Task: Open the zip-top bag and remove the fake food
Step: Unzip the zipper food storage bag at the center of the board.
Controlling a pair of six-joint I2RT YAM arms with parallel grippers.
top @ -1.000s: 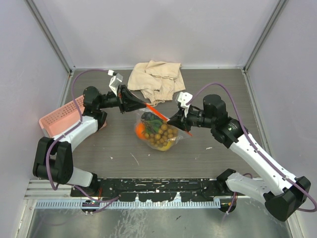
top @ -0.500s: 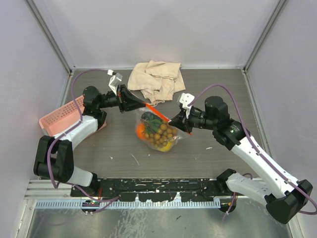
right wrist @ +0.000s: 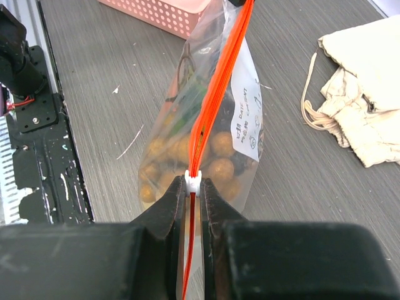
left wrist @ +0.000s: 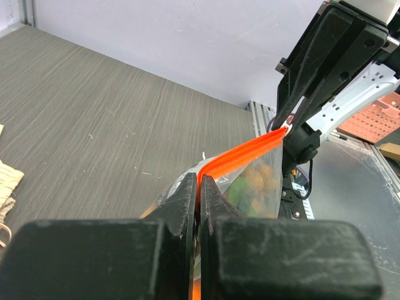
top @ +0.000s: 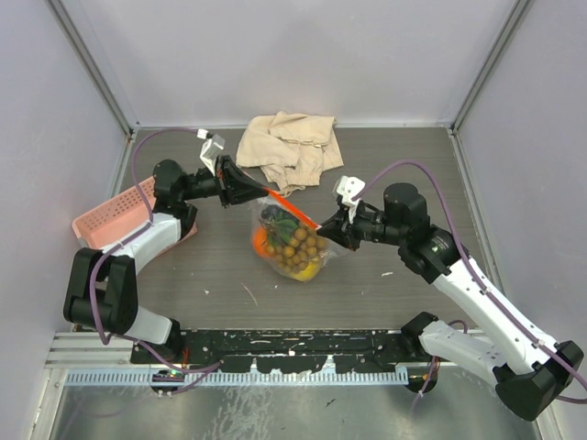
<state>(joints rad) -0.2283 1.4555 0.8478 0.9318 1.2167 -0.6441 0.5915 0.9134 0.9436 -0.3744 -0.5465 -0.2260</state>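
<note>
The zip-top bag (top: 292,246) hangs stretched between both grippers over the middle of the table, its orange-red zip strip (top: 295,211) on top. Inside it lies the fake food (top: 295,249): tan-brown berries, green leaves, an orange fruit and something yellow. My left gripper (top: 268,195) is shut on the strip's left end (left wrist: 215,165); its jaws (left wrist: 200,182) press flat on the plastic. My right gripper (top: 321,224) is shut on the white slider (right wrist: 194,181) partway along the strip, with its tips (right wrist: 194,187) on either side of it. Berries (right wrist: 220,145) show through the bag wall.
A beige cloth (top: 289,147) lies crumpled at the back, just behind the bag, and appears again in the right wrist view (right wrist: 365,119). A pink mesh basket (top: 115,218) sits at the left edge beside the left arm. Grey walls close in the table.
My right arm has drawn back a little to the right and down, still gripping the slider. The bag tilted slightly; the left gripper held still.
</note>
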